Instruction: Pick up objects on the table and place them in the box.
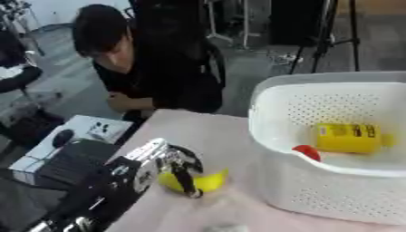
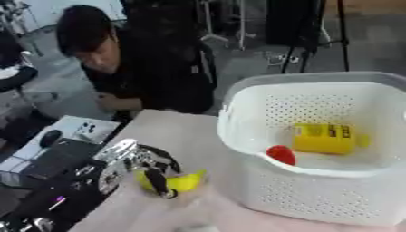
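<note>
A yellow banana (image 1: 205, 181) lies on the pale table (image 1: 198, 131) left of the white perforated box (image 1: 277, 181). My left hand (image 1: 176, 164) comes in from the lower left and sits over the banana's left end, its dark fingers (image 1: 187, 181) curled down around it. Inside the box rest a yellow bottle (image 1: 347, 137) and a red round thing (image 1: 307, 152) against the near wall. My right hand shows in neither view.
A person in black leans over the table's far left corner. Beside the table's left edge stands a lower surface with a dark keyboard-like slab (image 1: 67, 161) and a white box (image 1: 99, 129). Bare tabletop lies between the banana and the far edge.
</note>
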`<action>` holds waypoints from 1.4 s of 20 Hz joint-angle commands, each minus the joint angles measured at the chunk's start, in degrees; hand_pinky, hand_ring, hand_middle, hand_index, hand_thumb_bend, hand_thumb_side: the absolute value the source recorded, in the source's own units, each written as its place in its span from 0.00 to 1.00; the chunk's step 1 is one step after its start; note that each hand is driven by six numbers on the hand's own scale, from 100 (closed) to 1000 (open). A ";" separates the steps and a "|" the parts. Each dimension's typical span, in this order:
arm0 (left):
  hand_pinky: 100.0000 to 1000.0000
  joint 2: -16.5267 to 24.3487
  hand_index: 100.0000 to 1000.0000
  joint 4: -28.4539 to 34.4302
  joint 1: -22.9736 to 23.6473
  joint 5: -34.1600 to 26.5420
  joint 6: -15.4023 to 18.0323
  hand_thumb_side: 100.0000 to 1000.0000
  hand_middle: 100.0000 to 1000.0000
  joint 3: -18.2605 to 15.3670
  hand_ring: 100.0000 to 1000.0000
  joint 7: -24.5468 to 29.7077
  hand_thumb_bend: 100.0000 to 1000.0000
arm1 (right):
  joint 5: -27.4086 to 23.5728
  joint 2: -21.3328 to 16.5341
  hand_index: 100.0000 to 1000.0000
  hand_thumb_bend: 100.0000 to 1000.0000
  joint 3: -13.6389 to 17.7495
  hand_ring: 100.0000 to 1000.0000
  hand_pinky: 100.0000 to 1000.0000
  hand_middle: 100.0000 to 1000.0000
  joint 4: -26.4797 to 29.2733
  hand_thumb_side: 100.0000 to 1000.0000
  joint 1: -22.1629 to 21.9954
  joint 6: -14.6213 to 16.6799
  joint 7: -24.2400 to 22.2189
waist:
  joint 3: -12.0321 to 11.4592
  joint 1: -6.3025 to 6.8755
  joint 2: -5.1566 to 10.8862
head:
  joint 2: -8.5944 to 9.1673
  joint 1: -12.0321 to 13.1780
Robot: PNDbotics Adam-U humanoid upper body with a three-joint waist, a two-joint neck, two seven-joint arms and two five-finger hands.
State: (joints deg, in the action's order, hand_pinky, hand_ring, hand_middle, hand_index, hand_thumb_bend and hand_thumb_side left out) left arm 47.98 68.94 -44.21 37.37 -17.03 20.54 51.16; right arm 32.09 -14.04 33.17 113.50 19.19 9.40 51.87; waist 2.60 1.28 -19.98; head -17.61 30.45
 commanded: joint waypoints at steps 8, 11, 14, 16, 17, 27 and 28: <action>0.77 3.69 0.96 1.50 1.11 -5.16 -2.37 0.33 0.94 2.38 0.90 0.81 0.19 | -0.58 -2.30 0.42 0.00 0.50 0.46 0.65 0.40 1.09 0.52 0.61 -0.34 0.10 | -0.26 0.13 1.18 | 0.22 0.09; 0.77 3.55 0.96 1.19 0.89 -5.10 -2.60 0.33 0.94 2.43 0.90 0.81 0.18 | -0.63 -2.30 0.42 0.00 0.55 0.46 0.65 0.40 1.09 0.52 0.59 -0.35 0.10 | -0.14 0.13 1.16 | 0.42 0.03; 0.77 3.50 0.96 1.02 0.76 -5.13 -2.74 0.34 0.94 2.32 0.90 0.81 0.18 | -0.65 -2.31 0.42 0.00 0.56 0.46 0.65 0.40 1.09 0.52 0.61 -0.36 0.10 | -0.10 0.13 1.14 | 0.40 0.04; 0.77 3.47 0.96 0.94 0.68 -5.10 -2.89 0.34 0.94 2.34 0.90 0.81 0.17 | -0.64 -2.34 0.42 0.00 0.52 0.46 0.65 0.40 1.09 0.52 0.66 -0.34 0.10 | -0.13 0.11 1.09 | 0.38 0.05; 0.77 3.45 0.96 0.94 0.60 -5.02 -2.98 0.35 0.94 2.31 0.90 0.81 0.16 | -0.65 -2.34 0.42 0.00 0.50 0.46 0.65 0.40 1.09 0.52 0.67 -0.32 0.10 | -0.14 0.09 1.08 | 0.40 0.04; 0.78 3.24 0.99 2.24 -0.47 2.86 -0.54 0.37 0.95 0.24 0.90 0.81 0.15 | -0.65 -2.39 0.42 0.00 0.44 0.46 0.65 0.40 1.09 0.52 0.69 -0.27 0.10 | -0.17 -0.11 1.25 | 0.69 -0.13; 0.78 3.28 0.99 2.64 -0.54 3.37 -0.39 0.37 0.95 -0.06 0.90 0.81 0.15 | -0.62 -2.43 0.42 0.00 0.44 0.46 0.65 0.40 1.09 0.52 0.69 -0.29 0.10 | -0.23 -0.12 1.33 | 0.74 -0.16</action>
State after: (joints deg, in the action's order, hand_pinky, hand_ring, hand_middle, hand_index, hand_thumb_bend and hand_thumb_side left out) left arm 49.83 70.68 -43.76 39.67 -17.17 21.62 51.30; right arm 31.71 -14.40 33.20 113.50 19.44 9.14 51.87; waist 2.42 1.25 -19.87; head -17.55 30.33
